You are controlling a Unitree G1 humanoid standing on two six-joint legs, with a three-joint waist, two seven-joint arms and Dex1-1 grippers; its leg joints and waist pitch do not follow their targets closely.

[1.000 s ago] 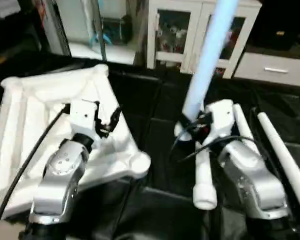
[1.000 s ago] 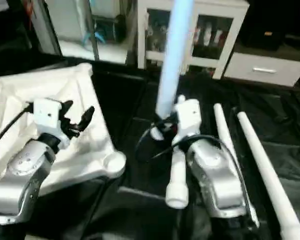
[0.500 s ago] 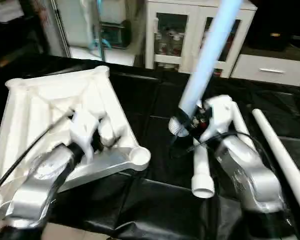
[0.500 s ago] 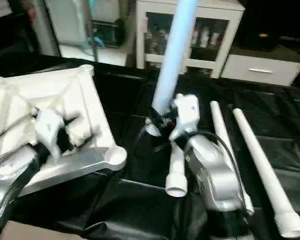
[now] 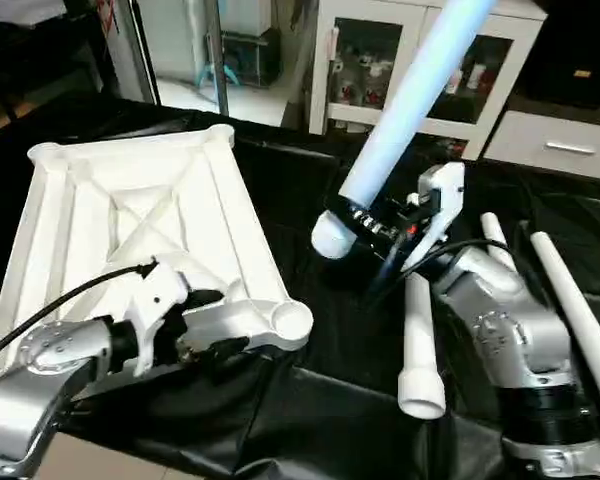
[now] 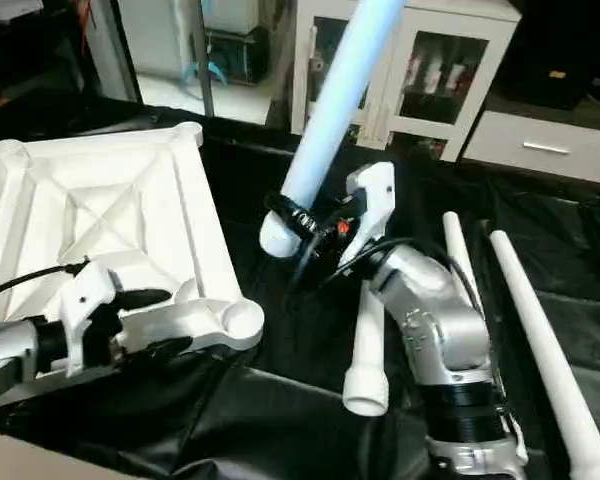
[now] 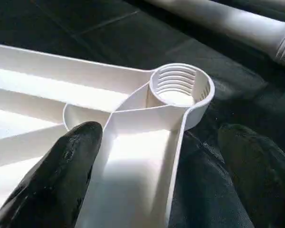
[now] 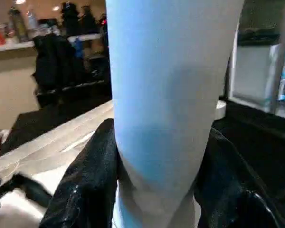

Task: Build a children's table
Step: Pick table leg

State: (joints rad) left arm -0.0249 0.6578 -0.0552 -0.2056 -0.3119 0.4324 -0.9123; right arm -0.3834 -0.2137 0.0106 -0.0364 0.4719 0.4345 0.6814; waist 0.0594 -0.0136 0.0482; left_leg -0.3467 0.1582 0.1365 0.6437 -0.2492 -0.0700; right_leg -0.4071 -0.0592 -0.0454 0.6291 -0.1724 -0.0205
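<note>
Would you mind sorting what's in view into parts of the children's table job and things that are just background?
Part of the job:
- table top, underside up
- corner socket
- leg held by the right gripper
- three spare legs on the black cover

Just there:
- white cabinet
- black-covered work table

Black-covered work table point(image 5: 310, 400) near; white glass-door cabinet point(image 5: 380, 70) far, drawer unit point(image 5: 560, 145) to its right.

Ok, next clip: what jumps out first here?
The long white leg slanting up from the right gripper, which is shut on it near its lower end. Left of it lies the tabletop, ribbed underside up, with the left gripper open astride its near corner socket.
</note>
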